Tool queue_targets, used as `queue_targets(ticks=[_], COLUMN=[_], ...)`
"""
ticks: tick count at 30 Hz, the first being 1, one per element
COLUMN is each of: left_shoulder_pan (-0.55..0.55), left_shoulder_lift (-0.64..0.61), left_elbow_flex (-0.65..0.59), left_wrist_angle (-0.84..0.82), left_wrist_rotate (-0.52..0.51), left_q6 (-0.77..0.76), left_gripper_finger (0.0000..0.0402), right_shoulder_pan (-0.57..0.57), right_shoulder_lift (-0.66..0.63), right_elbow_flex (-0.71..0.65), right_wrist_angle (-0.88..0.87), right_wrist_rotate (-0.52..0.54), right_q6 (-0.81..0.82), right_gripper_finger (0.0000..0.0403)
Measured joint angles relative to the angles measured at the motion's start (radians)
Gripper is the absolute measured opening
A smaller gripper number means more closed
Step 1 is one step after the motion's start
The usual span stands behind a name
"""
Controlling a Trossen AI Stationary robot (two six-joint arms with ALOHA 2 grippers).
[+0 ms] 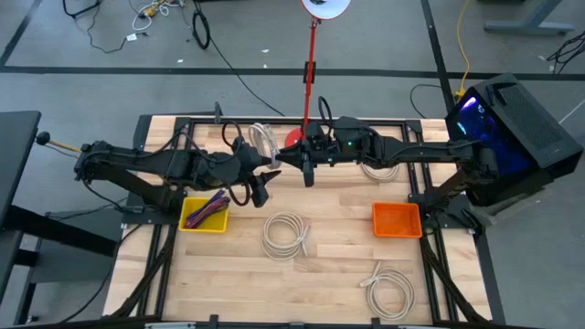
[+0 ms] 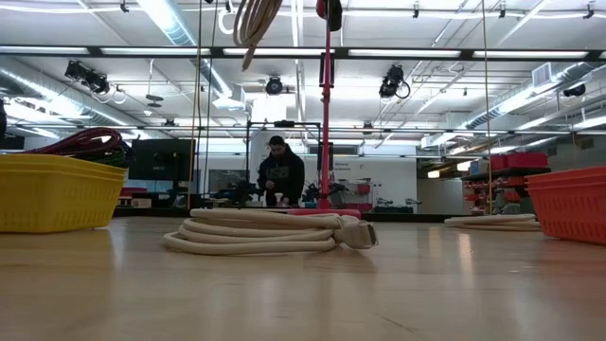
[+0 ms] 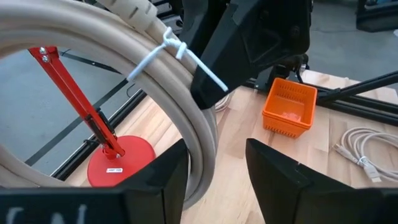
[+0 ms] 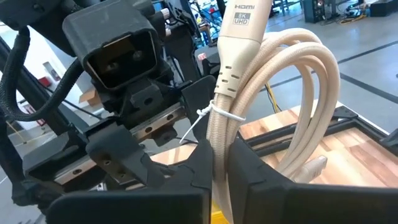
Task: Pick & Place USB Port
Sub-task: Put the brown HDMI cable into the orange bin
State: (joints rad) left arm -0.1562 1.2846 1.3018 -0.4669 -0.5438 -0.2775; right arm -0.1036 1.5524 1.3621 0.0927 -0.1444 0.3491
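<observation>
Midway, a hand-over is judged underway: the right fingers (image 4: 219,163) are clamped on the tied cream cable coil (image 4: 292,93), held aloft above the surface (image 1: 338,265); beyond, the left fingers (image 3: 216,163) are spread around it, opening to release it
</observation>
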Motion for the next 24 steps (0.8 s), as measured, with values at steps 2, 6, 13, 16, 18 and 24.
queue_targets(ticks=[2, 6, 13, 16, 18, 24], left_shoulder_pan=[0.000, 0.000, 0.001, 0.002, 0.002, 0.001], left_shoulder_lift=[0.000, -0.004, -0.038, -0.066, -0.081, -0.113], left_elbow_flex=[0.000, 0.000, 0.000, 0.000, 0.000, 0.000], left_wrist_angle=[0.000, -0.002, -0.064, -0.134, -0.161, -0.300], left_wrist_rotate=[-0.002, -0.003, -0.048, -0.080, -0.094, -0.113], left_q6=[0.001, 0.000, 0.001, -0.005, -0.030, -0.106], left_gripper_finger=[0.0169, 0.0170, 0.0171, 0.0171, 0.0171, 0.0171], right_shoulder_pan=[-0.006, -0.017, -0.040, -0.057, -0.074, -0.092], right_shoulder_lift=[0.000, -0.004, -0.006, -0.025, -0.057, -0.209], right_elbow_flex=[0.000, 0.000, 0.000, 0.000, 0.000, 0.000], right_wrist_angle=[-0.003, -0.015, -0.070, -0.130, -0.202, -0.539], right_wrist_rotate=[0.006, 0.003, 0.001, -0.008, -0.017, -0.026], right_q6=[-0.002, -0.002, -0.013, -0.019, -0.032, -0.056], right_gripper_finger=[0.0015, 0.0015, 0.0015, 0.0015, 0.0015, 0.0015])
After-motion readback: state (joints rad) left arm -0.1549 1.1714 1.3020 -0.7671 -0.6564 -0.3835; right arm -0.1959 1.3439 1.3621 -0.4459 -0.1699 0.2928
